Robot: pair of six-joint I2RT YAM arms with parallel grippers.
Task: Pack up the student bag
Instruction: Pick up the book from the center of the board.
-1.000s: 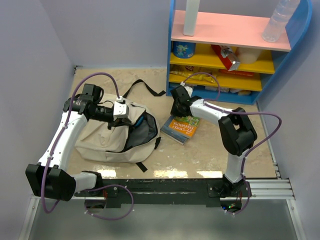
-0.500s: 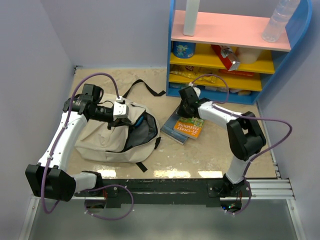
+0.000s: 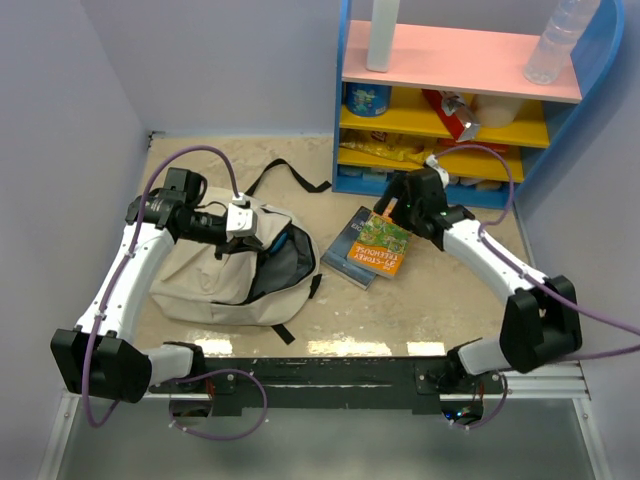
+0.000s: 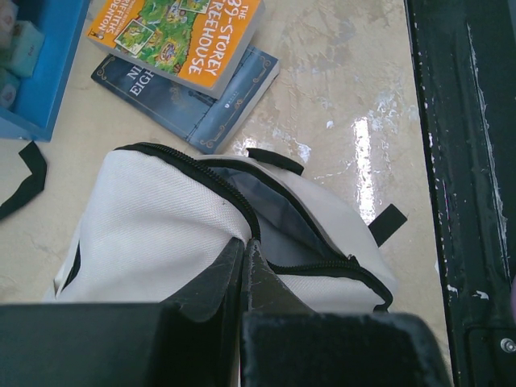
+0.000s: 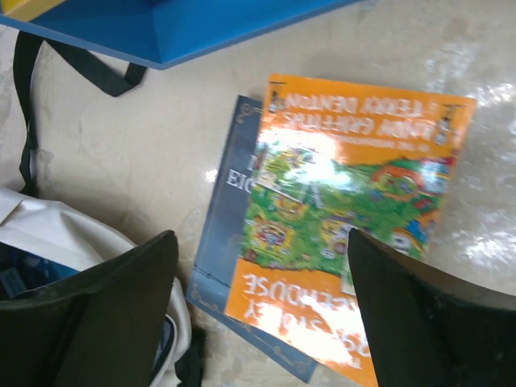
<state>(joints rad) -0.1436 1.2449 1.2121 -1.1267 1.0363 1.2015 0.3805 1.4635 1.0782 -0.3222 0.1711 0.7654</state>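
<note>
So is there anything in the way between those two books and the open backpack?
Nothing visible. Only bare tabletop lies between the orange book, stacked on the blue book, and the open mouth of the student bag. The left gripper pinches its zipper edge; the right gripper hovers open above the books.

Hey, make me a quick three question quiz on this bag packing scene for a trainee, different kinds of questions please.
1. True or false: the left gripper is shut on the open zipper edge of the student bag.
2. Multiple choice: the orange book lies A) partly on the dark blue book, B) inside the bag, C) under the bag.
3. Short answer: are the fingers of the right gripper apart or together?
Key: 1 true. 2 A. 3 apart, over the books, holding nothing.
</note>
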